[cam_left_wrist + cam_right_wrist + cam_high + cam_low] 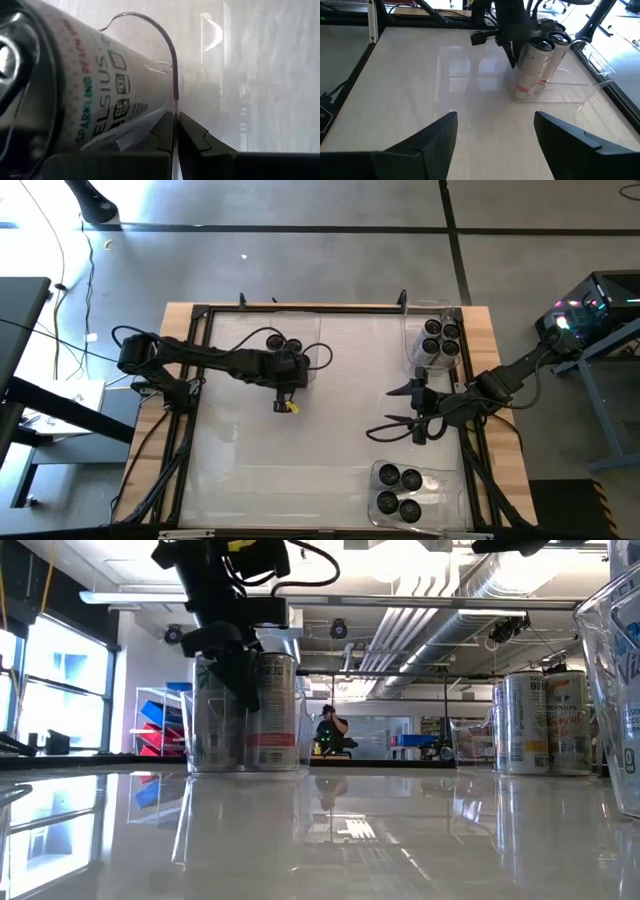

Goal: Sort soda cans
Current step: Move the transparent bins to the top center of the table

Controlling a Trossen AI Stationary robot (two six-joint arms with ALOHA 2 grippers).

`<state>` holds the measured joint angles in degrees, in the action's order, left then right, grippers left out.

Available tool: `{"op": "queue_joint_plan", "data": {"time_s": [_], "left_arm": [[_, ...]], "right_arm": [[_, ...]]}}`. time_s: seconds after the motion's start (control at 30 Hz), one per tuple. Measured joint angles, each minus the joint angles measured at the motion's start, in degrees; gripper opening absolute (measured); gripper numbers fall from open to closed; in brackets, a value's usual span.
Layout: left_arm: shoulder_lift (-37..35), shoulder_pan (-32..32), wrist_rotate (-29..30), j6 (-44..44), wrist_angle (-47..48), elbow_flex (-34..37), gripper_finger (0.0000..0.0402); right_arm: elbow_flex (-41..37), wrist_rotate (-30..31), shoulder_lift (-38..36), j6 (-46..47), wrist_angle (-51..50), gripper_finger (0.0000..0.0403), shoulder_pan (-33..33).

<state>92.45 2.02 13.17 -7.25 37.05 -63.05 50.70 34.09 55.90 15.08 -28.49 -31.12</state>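
Observation:
Soda cans stand in three clear bins. Some (283, 343) are in the bin (225, 330) at the far left, and show as silvery cans (536, 60) in the right wrist view. Several cans (440, 340) are in the far right bin, and several (398, 491) in the near right bin. My left gripper (175, 132) is at the far left bin's wall, right beside its cans (245, 710), shut on that wall. My right gripper (495, 130) hovers open over the bare table at the right (385, 410), touching nothing. My left gripper pinches the clear bin's thin upright wall (175, 107) between its two fingers, one finger (160, 135) inside the bin next to a can (100, 80) and one outside. It comes from above, pointing down. The bin's bottom seems to be on the table.
A dark frame (300, 308) runs around the white table top. The middle and near left of the table (260, 470) are open surface. Cables lie at the left arm's base. Beyond the table, in the low view, a person (328, 730) sits far off.

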Motion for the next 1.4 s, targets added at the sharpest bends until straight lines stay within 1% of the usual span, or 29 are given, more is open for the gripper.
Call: {"op": "queue_joint_plan", "data": {"time_s": [0.17, 0.27, 0.4, 0.5, 0.67, 0.83, 0.93, 1.03, 1.1, 1.2, 1.3, 1.4], "left_arm": [[0.17, 0.13, 0.68, 1.52, -0.28, -0.06, 0.0001], [0.17, 0.09, 0.8, 0.93, -0.55, -0.06, 0.0], [0.17, 0.11, 0.55, 0.26, -0.99, -0.04, 0.0012], [0.08, 0.11, 0.35, 0.58, -1.31, -0.06, 0.0033], [0.03, 0.11, 0.61, 0.55, -1.0, -0.06, 0.0083], [-1.25, 0.05, 0.55, 1.36, -0.29, -0.38, 0.0124], [-2.09, -0.27, -1.14, 2.76, 0.25, -1.52, 0.0136], [-2.63, -1.03, -2.55, 4.35, 0.97, -2.9, 0.0139], [-2.89, -1.68, -2.66, 5.72, 2.7, -4.14, 0.0138], [-3.2, -2.65, -2.6, 8.91, 5.72, -6.27, 0.0136], [-3.33, -3.58, -2.61, 13.07, 8.71, -8.74, 0.0136], [-3.35, -5.12, -2.58, 15.98, 9.02, -11.35, 0.0136]], "right_arm": [[0.0, 0.0, 0.0, 0.01, 0.02, 0.0258, 0.01], [0.0, 0.0, 0.0, 0.03, 0.04, 0.0258, 0.0], [0.0, 0.0, 0.0, 0.05, 0.04, 0.0258, 0.0], [0.0, 0.0, 0.0, 0.05, 0.04, 0.0258, 0.01], [0.0, 0.0, 0.0, 0.62, 0.04, 0.0258, 0.01], [0.13, -0.07, -0.07, 3.21, -0.24, 0.0258, 0.01], [2.01, -0.32, -0.09, 5.99, -3.34, 0.0258, 0.01], [4.72, -0.77, -0.13, 9.97, -8.55, 0.0258, 0.01], [6.65, -2.1, -0.15, 12.75, -12.07, 0.0258, 0.01], [8.83, -6.67, -0.14, 18.25, -17.87, 0.0258, 0.1], [9.64, -12.13, -0.03, 24.56, -26.08, 0.0258, 0.95], [9.13, -15.81, 0.24, 28.38, -35.95, 0.0258, 2.76]]}}
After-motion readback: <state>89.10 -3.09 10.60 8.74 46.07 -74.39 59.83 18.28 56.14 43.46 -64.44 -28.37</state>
